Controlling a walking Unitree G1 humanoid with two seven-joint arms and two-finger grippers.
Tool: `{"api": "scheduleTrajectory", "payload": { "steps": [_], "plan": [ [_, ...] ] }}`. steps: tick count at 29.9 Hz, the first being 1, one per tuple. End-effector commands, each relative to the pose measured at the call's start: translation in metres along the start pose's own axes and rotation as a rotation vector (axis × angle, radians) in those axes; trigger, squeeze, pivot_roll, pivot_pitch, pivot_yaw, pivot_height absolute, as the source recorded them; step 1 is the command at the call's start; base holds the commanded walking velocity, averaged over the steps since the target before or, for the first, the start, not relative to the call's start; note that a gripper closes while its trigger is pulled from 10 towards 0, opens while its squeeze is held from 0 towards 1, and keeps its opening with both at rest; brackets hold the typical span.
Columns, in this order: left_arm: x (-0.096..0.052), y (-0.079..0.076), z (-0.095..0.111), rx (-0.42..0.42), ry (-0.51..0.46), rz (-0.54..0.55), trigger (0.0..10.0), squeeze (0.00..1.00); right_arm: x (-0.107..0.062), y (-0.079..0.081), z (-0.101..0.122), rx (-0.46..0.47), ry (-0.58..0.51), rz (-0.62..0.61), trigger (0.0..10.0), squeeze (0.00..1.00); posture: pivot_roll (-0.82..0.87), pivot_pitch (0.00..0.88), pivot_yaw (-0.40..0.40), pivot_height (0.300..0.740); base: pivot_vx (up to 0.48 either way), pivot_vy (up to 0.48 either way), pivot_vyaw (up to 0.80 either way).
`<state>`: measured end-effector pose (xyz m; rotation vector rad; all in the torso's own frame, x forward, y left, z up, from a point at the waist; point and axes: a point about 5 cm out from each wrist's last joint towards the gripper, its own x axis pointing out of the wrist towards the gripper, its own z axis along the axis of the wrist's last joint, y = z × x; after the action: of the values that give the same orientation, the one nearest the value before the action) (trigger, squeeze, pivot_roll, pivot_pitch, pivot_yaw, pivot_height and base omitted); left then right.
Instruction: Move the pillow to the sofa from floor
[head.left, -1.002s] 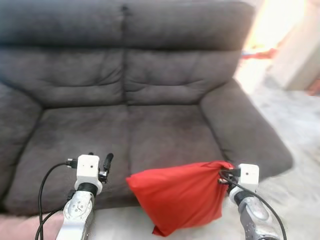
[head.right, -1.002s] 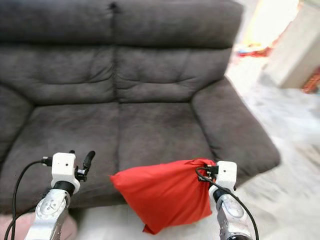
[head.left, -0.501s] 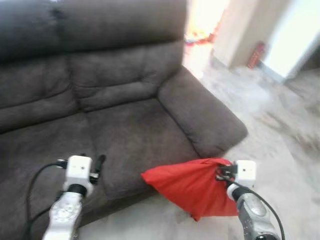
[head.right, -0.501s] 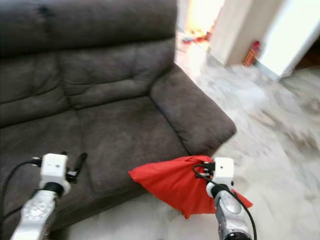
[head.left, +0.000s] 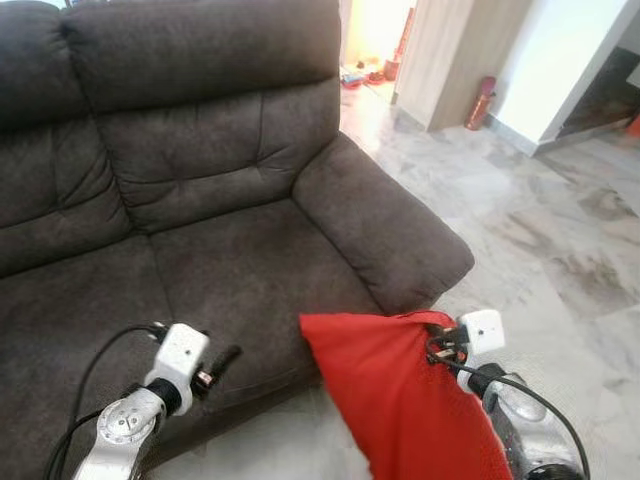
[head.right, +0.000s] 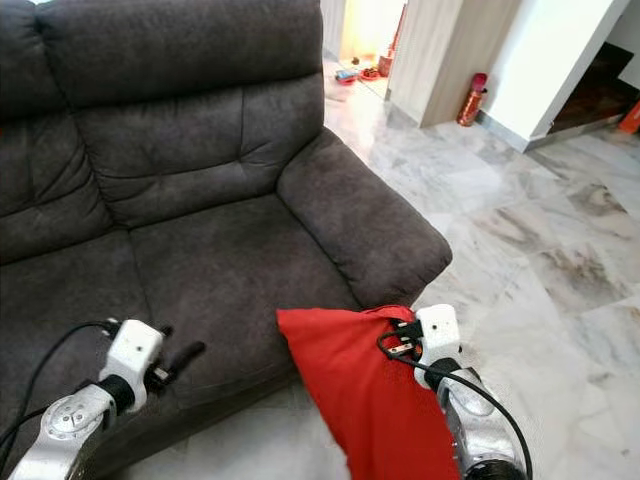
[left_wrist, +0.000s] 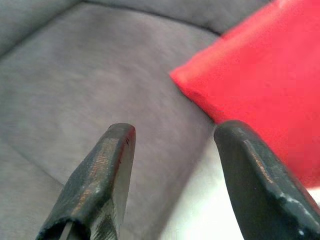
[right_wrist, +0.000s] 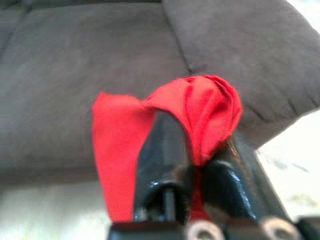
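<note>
A red pillow (head.left: 400, 400) hangs in the air just off the front edge of the dark grey sofa (head.left: 230, 260), beside its right armrest. My right gripper (head.left: 438, 345) is shut on the pillow's bunched top corner (right_wrist: 210, 107); the cloth is pinched between its fingers (right_wrist: 165, 150). My left gripper (head.left: 222, 362) is open over the front of the seat cushion, and its two fingers (left_wrist: 107, 175) stand apart with nothing between them. The pillow (left_wrist: 260, 85) lies to that gripper's right.
The sofa's right armrest (head.left: 380, 225) lies just beyond the pillow. Marble floor (head.left: 540, 230) spreads to the right. A wooden partition (head.left: 450, 55), a red bottle (head.left: 478, 100) and small items in a doorway stand at the back right.
The camera has swung right, so the sofa has shifted left in view. The pillow now hangs more upright from my right gripper. My left gripper sits lower over the seat front.
</note>
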<state>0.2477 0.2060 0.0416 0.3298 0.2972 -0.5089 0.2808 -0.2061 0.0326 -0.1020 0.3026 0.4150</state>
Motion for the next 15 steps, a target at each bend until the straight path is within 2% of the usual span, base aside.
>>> {"api": "scheduleTrajectory", "payload": {
  "steps": [1,8,15],
  "plan": [
    [-0.002,-0.003,-0.003,0.046,0.038,-0.049,10.0,0.00,0.003,-0.002,0.030,-0.119,-0.067,0.102,10.0,0.00,0.15,0.046,-0.094,0.740,0.000,0.000,0.00],
    [-0.006,-0.006,-0.003,0.057,0.071,-0.161,10.0,0.00,-0.001,0.005,0.043,-0.178,-0.042,0.266,10.0,0.00,0.16,0.041,-0.094,0.740,0.000,0.000,0.00],
    [-0.011,-0.003,-0.006,0.084,0.110,-0.204,10.0,0.00,-0.012,0.012,0.046,-0.230,0.009,0.416,10.0,0.00,0.15,0.028,-0.091,0.740,0.000,0.000,0.00]
  ]
}}
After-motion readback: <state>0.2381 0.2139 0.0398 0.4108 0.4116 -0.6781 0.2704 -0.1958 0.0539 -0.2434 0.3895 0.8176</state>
